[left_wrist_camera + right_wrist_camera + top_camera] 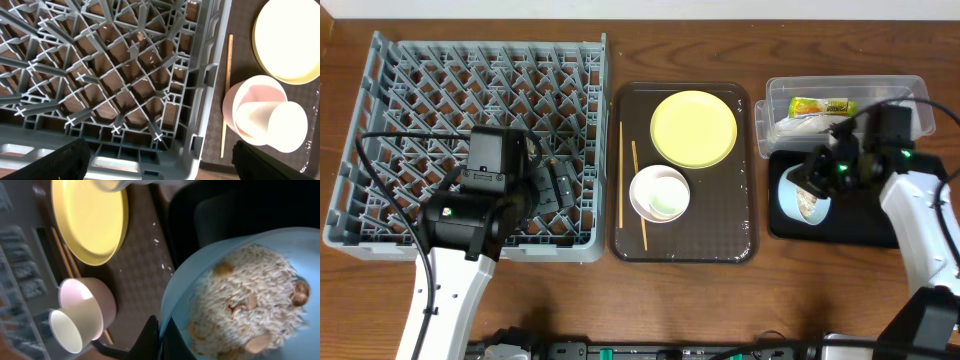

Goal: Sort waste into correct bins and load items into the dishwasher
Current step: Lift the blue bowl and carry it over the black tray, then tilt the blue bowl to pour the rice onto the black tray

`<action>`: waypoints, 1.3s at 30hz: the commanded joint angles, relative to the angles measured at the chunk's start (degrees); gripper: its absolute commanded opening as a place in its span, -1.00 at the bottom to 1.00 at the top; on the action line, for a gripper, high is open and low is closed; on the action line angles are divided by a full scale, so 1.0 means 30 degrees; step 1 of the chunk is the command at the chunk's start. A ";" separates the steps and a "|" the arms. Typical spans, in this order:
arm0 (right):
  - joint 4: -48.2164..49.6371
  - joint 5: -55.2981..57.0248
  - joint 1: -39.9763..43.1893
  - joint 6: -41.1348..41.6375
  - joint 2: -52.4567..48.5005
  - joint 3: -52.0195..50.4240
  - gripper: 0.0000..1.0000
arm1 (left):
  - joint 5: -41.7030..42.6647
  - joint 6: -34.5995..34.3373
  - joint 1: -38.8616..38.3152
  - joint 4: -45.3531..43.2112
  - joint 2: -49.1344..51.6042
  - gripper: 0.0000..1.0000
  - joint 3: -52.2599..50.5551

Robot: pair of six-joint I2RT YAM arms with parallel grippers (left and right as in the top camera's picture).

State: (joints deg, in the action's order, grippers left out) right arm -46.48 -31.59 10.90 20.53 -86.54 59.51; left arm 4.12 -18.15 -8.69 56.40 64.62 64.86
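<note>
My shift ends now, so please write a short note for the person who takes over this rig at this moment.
Left gripper: open, empty, above the grey dish rack, which holds no dishes.
Right gripper: shut on the rim of the light blue bowl, over the black tray; rice scraps inside the bowl.
Done: wrapper and paper strip lie in the clear tub.
Left: dump the rice, rack the blue bowl, then the yellow plate, white bowl, cup and chopsticks from the brown tray.
</note>
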 commanded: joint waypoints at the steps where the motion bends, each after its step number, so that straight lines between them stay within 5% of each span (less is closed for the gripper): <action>1: 0.0648 -0.3985 0.2127 -0.0277 0.0233 -0.0954 -0.98 | -0.0102 0.0109 -0.0022 0.0036 0.0036 0.88 0.0321; 12: 0.2208 -0.9646 0.6710 0.0393 0.0007 -0.2776 -0.98 | -0.0102 0.0109 -0.0022 0.0036 0.0036 0.88 0.0321; 39: 0.9056 -1.6997 1.0149 0.3570 -0.1129 -0.4357 -0.98 | -0.0102 0.0109 -0.0022 0.0036 0.0036 0.88 0.0321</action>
State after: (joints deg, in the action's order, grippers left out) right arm -19.53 -78.37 38.87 29.15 -89.60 46.52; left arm 4.12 -18.13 -8.69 56.40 64.62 64.88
